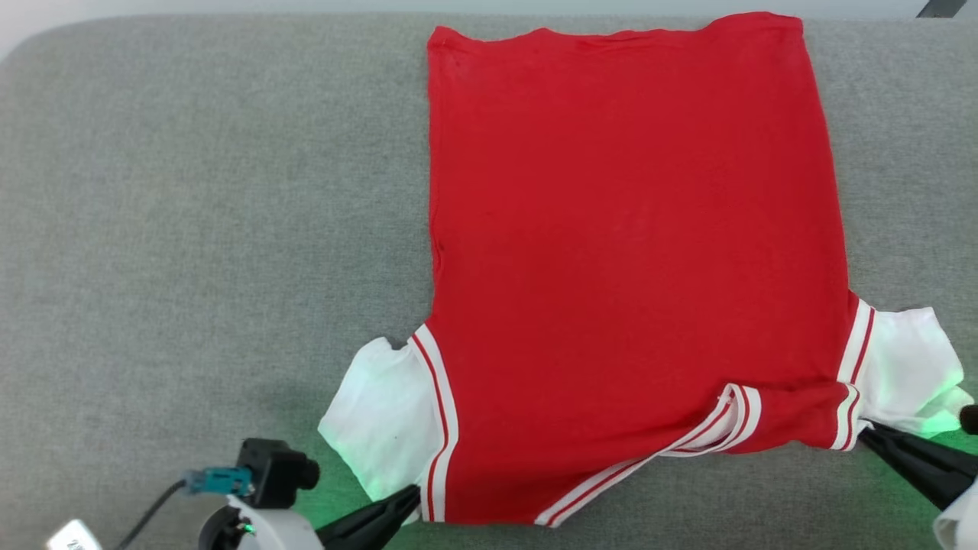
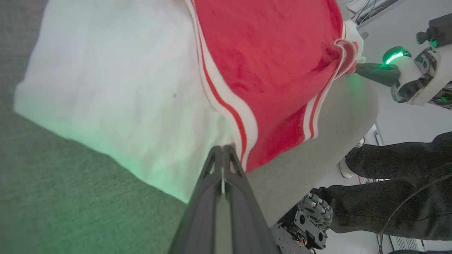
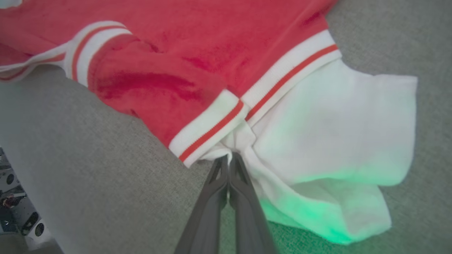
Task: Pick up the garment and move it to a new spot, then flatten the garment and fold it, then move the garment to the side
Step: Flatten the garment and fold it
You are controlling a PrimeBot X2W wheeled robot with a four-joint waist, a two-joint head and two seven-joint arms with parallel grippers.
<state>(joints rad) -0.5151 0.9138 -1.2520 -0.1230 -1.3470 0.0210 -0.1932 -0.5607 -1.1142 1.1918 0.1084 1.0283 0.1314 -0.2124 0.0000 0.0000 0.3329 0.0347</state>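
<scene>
Red cloth takes up the upper right of the head view. The shirt (image 1: pixel 634 267) lies spread, plain side up, on the grey table (image 1: pixel 191 229), with its hem toward the top edge and its white sleeves at the lower corners. We judge the pick-and-move done and the flattening nearly so. A ridge of striped trim is bunched near the collar at lower right, and neither the fold nor the move aside is yet made. The left claw (image 1: pixel 409 500) meets the shirt at its lower left corner, where sleeve joins trim. Its fingers are pressed together and seem to nip the edge. The right claw (image 1: pixel 867 434), at lower right, is closed on a bunched bit of white sleeve by the other shoulder.
</scene>
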